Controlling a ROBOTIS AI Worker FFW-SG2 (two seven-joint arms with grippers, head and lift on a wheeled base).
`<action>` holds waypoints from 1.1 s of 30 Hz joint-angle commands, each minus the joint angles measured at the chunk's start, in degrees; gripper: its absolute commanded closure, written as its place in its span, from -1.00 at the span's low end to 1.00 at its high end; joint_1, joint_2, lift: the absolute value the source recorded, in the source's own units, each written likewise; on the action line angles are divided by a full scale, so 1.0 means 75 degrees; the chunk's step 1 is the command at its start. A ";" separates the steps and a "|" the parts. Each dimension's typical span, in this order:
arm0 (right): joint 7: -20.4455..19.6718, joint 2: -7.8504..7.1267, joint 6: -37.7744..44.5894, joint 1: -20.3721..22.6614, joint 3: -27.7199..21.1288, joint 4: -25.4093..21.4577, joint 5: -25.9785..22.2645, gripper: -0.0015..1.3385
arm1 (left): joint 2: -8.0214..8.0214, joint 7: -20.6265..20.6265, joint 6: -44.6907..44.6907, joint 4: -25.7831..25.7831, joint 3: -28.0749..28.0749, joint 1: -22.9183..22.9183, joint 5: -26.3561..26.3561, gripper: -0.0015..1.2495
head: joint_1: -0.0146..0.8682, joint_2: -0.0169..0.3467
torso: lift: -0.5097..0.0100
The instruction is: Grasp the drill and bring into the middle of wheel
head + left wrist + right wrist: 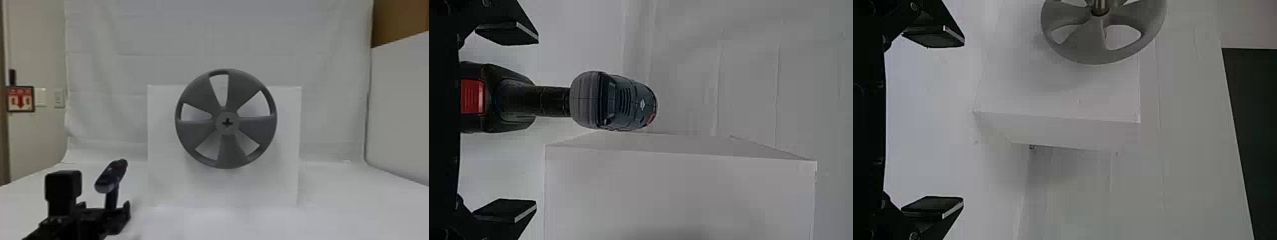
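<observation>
Head view: can't see lower end of drill (111,175) behind left gripper (106,208); can't follow left arm (63,231) past bottom edge; can't read wall sign (20,99), print too small. Left wrist view: can't see drill's nose behind its body, or all of white box (679,195), cropped. Right wrist view: can't see all of wheel (1088,44), cropped too.

A red sign (20,99) is hanging on the left wall (36,48), near the switch plate (59,98); white cloth (220,38) is hanging behind.
</observation>
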 commanded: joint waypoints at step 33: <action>0.0001 0.0071 0.0011 0.0011 0.0146 0.0000 0.0097 -0.74 | 0.0102 0.0164 -0.1152 0.2181 -0.0440 -0.1019 -0.0539 -0.79 | -0.85 -0.74 | -0.59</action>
